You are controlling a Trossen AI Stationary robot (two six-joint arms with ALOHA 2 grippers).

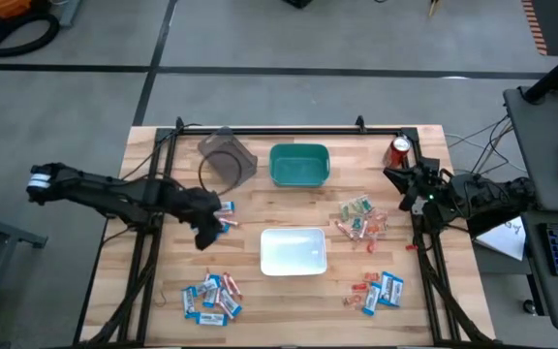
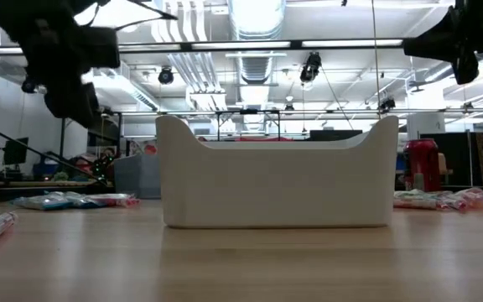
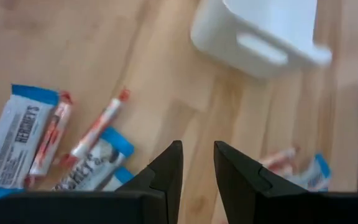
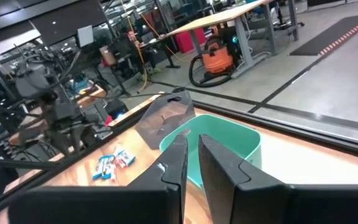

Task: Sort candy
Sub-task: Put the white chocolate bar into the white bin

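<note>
High view shows the left tool (image 1: 204, 233) hanging over the desk (image 1: 153, 155) just beside a small cluster of blue-and-white packets (image 1: 225, 215), left of centre. In the left wrist view its fingers stand a narrow gap apart with nothing between them, looking down on more candy; I judge it is poised between pick-ups.

Candy lies in four loose groups, likely spread so each kind can be pulled out: the small cluster by the left tool, a near-left heap (image 1: 211, 296) of blue-and-white packets and pinkish sticks, a right-centre heap (image 1: 359, 223) of sticks and red-orange pieces, and a near-right heap (image 1: 376, 291). Single pieces overlap too much to count.

Three containers sit in the middle as probable sorting targets: one clear bin (image 1: 228, 157) far left, one teal bin (image 1: 299, 165) far centre, one white bin (image 1: 294, 250) at centre. All look empty.

One red soda can (image 1: 400, 150) stands far right. The right tool (image 1: 402, 186) waits beside it, fingers nearly closed, holding nothing.
</note>
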